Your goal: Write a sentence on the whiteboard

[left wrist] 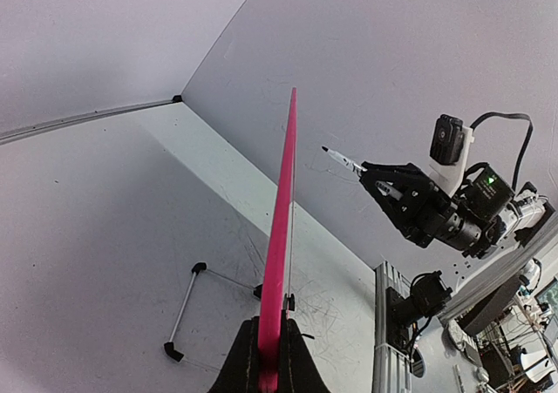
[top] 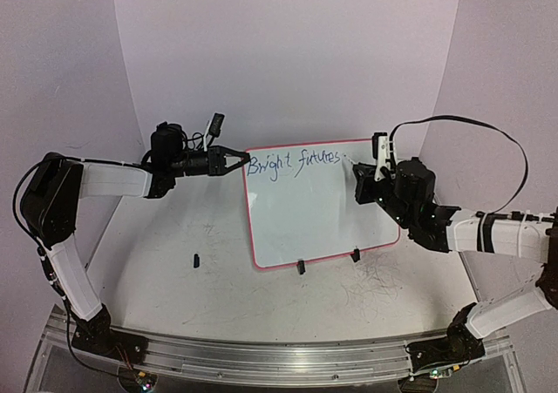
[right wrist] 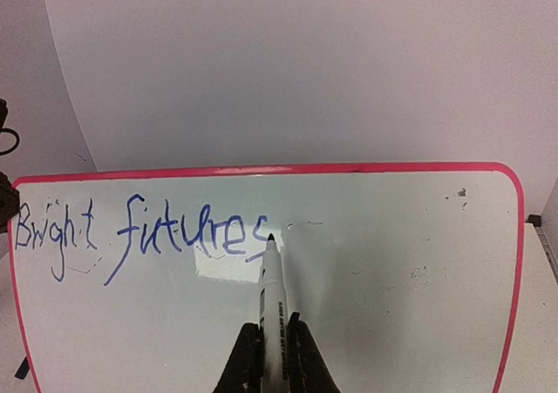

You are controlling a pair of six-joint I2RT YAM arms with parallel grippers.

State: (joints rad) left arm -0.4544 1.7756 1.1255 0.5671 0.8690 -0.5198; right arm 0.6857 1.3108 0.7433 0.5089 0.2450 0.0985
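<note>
Currently, the left gripper (top: 237, 160) clamps the left edge of the upright whiteboard (top: 314, 219). The right gripper (right wrist: 275, 345) grips a marker (right wrist: 271, 280), its tip at the end of the sentence (right wrist: 139, 232), "Bright futures".

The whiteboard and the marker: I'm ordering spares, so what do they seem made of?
The whiteboard: glossy white face, perhaps coated sheet, given the glare patch; thin pink-red rim, likely plastic. The marker: smooth white barrel with dark print, probably plastic.
</note>
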